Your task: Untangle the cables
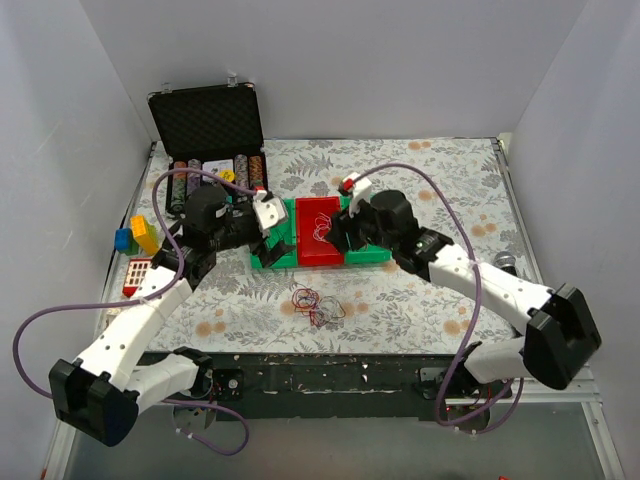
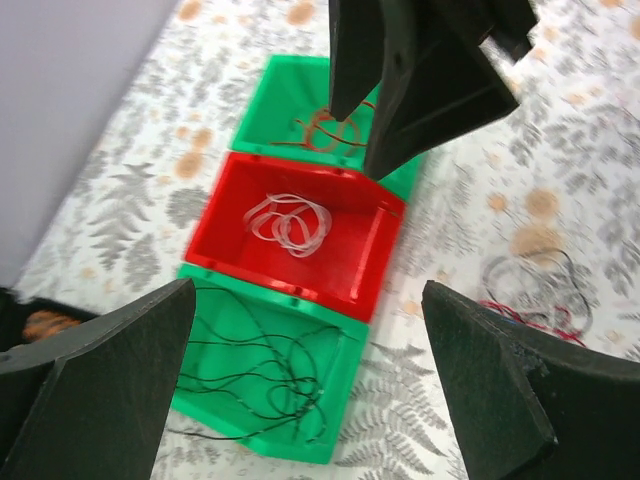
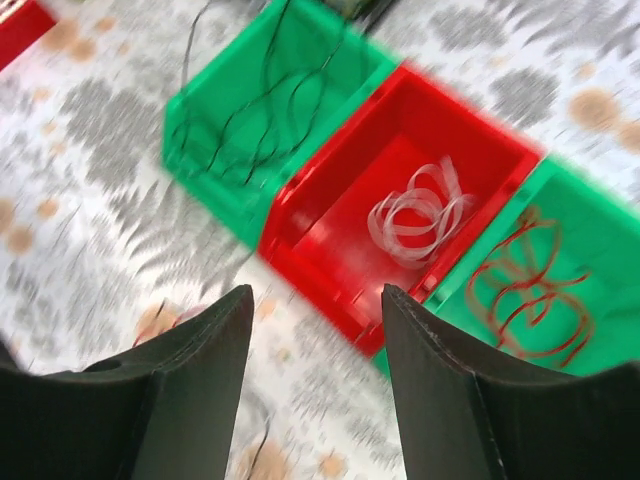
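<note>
Three bins stand in a row. The near green bin [image 2: 350, 400] holds a black cable [image 2: 265, 375], the red bin [image 2: 365, 255] a white coil [image 2: 290, 222], and the far green bin [image 2: 275, 100] a red coil [image 2: 325, 130]. In the right wrist view the same black cable [image 3: 255, 105], white coil [image 3: 420, 215] and red coil [image 3: 530, 290] show. A small tangle of red and black cables [image 1: 316, 305] lies on the cloth in front of the bins. My left gripper [image 2: 308, 290] hangs open over the black-cable bin. My right gripper [image 3: 317, 292] is open and empty by the red bin's front edge.
An open black case of poker chips [image 1: 210, 130] stands at the back left. Coloured blocks [image 1: 140, 235] and a red-and-white piece [image 1: 137, 272] lie at the left edge. A small metal object [image 1: 505, 262] sits at the right edge. The floral cloth [image 1: 430, 180] covers the table.
</note>
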Available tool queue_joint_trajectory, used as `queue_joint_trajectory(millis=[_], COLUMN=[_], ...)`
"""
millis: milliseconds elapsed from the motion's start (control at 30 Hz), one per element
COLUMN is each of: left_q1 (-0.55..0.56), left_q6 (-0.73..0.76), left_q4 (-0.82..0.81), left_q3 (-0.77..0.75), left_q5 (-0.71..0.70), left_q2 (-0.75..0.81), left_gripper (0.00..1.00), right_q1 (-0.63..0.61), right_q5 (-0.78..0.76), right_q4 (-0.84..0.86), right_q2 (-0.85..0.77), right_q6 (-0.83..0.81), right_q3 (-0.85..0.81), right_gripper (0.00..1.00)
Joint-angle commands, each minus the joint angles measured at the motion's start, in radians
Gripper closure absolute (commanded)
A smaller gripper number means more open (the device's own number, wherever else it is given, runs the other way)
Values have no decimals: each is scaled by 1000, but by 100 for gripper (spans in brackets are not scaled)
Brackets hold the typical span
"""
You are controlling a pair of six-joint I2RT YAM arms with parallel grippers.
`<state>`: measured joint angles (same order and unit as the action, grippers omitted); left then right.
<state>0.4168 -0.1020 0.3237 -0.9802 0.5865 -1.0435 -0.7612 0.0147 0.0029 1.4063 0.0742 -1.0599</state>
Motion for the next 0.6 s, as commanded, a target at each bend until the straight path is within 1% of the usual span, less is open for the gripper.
queue_joint_trajectory(millis=[0, 67, 100, 200, 267, 367, 500, 567], left_q1=[5, 5, 5, 14, 23, 27, 33, 34], left_q6=[88, 126, 149, 205, 248, 285, 314, 321], left_q4=[51, 54, 54, 54, 61, 71, 67, 67], left_q3=[78, 124, 144, 176, 173, 161, 199, 221], left_q5=[165, 202, 219, 246, 245, 240, 253, 254], left_q2=[-1, -16, -29, -87, -134, -197, -194, -187], left_gripper=[3, 10, 18, 36, 45, 46, 48, 54], right_q1=[-1, -1, -1, -1, -1, -1, -1, -1], right_q5=[201, 240, 248, 272, 294, 370, 451, 490], right_q4=[115, 146, 157, 190, 206, 247, 261, 270], right_q2=[-125, -180, -208, -282, -312, -311, -224, -170], right_q6=[68, 90, 101, 125, 133, 141, 148, 144], right_q3=[219, 315, 352, 445, 475, 489, 434, 397], right_gripper=[39, 41, 41, 42, 44, 45, 45, 45])
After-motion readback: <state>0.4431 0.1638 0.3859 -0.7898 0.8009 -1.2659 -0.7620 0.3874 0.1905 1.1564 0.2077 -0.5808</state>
